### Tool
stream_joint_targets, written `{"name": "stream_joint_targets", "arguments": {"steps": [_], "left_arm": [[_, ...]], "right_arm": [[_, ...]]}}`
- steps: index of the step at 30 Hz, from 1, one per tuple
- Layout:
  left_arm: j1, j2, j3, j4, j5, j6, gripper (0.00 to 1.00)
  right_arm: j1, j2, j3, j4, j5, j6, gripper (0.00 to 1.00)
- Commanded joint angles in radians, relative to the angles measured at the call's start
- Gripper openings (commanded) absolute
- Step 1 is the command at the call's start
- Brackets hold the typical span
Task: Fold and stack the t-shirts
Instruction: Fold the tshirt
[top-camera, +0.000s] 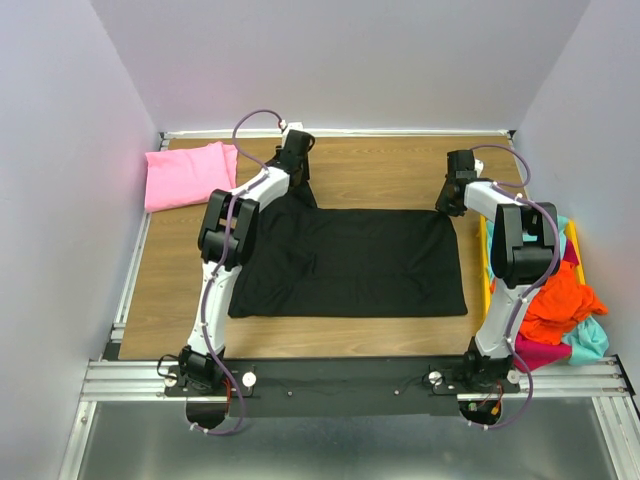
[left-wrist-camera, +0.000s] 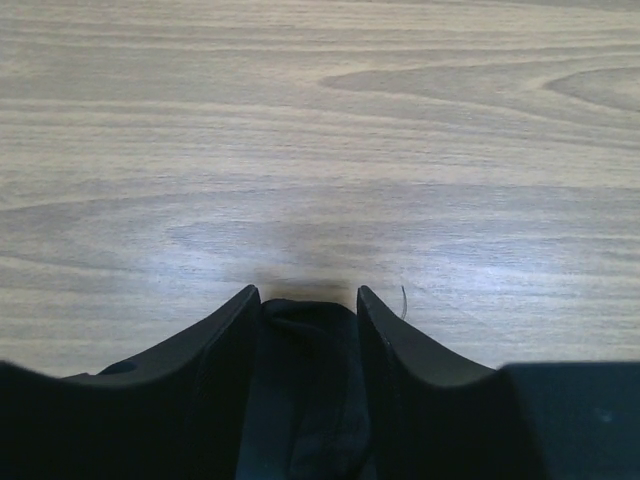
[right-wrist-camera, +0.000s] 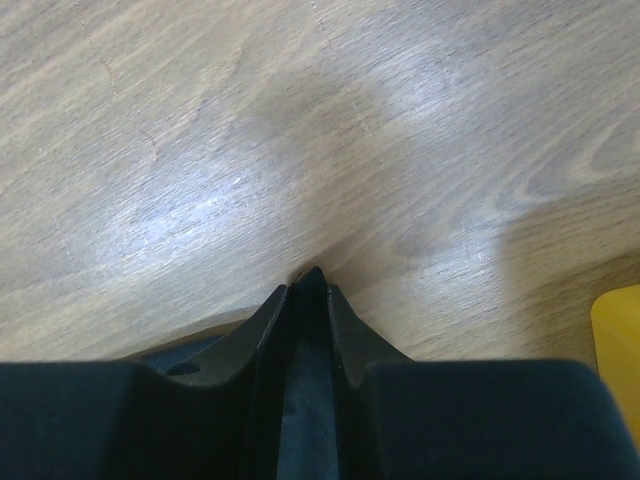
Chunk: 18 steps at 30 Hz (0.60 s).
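Observation:
A black t-shirt (top-camera: 350, 262) lies spread flat across the middle of the wooden table. My left gripper (top-camera: 300, 186) is at its far left corner, closing on a bunched fold of black cloth (left-wrist-camera: 305, 345) that sits between the fingers (left-wrist-camera: 225, 340). My right gripper (top-camera: 450, 202) is at the far right corner, jaws nearly together on a thin edge of the black cloth (right-wrist-camera: 308, 330). Both grippers are low over the table. A folded pink t-shirt (top-camera: 188, 173) lies at the far left corner of the table.
A yellow bin (top-camera: 486, 268) stands at the right edge and holds orange (top-camera: 558, 300), teal (top-camera: 590, 340) and magenta (top-camera: 535, 352) shirts; its corner shows in the right wrist view (right-wrist-camera: 618, 350). Grey walls enclose three sides. A metal rail runs along the near edge.

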Motion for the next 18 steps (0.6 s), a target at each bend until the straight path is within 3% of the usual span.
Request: {"name": "stream_joint_targets", "arguments": {"steps": [1,5,8,11,12,18], "left_arm": [[0.006,0.032,0.032,-0.052,-0.001,-0.006,0.42],[0.006,0.045,0.033,-0.058,0.01,-0.004,0.25],[0.006,0.041,0.026,-0.057,0.011,-0.007,0.0],[0.006,0.012,0.013,-0.045,0.002,-0.007,0.0],[0.006,0.004,0.01,-0.04,0.0,-0.003,0.0],[0.009,-0.065,-0.005,0.005,-0.046,0.023,0.0]], "right_arm": [[-0.005,0.013,-0.005,0.008,-0.035,-0.002,0.27],[-0.005,0.01,-0.008,0.011,-0.036,-0.005,0.27],[-0.005,0.008,-0.006,0.013,-0.038,-0.004,0.25],[-0.003,0.01,0.001,0.011,-0.038,-0.007,0.14],[-0.003,0.011,0.006,0.011,-0.038,-0.007,0.07],[-0.005,0.005,0.035,0.01,-0.033,-0.007,0.02]]}}
